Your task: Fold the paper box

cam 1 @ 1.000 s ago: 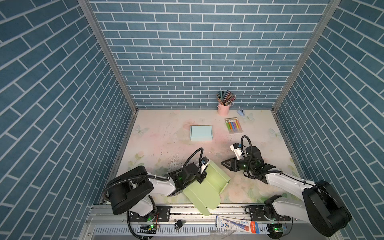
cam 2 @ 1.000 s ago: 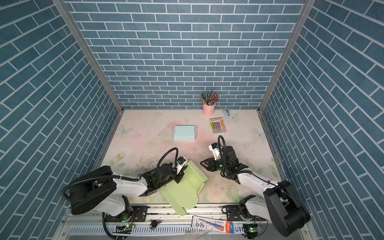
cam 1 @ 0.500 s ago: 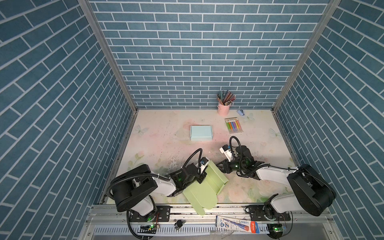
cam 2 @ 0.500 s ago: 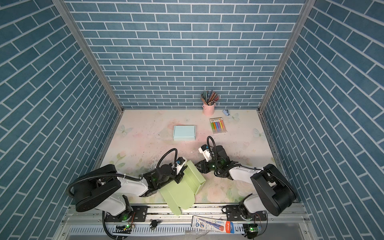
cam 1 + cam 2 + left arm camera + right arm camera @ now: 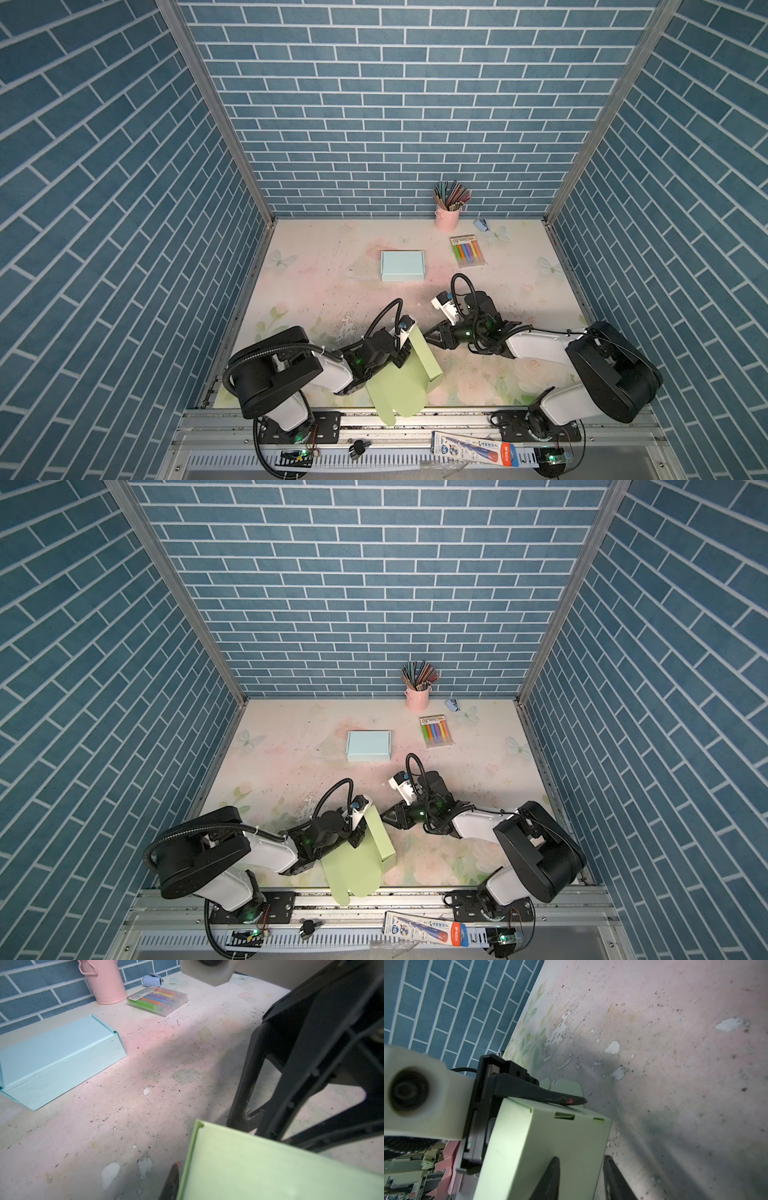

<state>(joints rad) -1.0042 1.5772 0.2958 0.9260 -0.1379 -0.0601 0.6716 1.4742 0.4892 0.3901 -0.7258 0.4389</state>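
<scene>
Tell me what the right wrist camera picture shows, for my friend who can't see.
A light green paper box sits close up, and one black finger of the left gripper lies along its edge. The right gripper pokes in, jaws spread apart, by the box. Behind are a worn pinkish table and a blue brick wall.

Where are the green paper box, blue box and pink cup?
green paper box (image 5: pixel 395 392), in a top view, flat front panel
blue box (image 5: pixel 402 266), in a top view, middle of top
pink cup (image 5: pixel 447 220), in a top view, outer wall
</scene>
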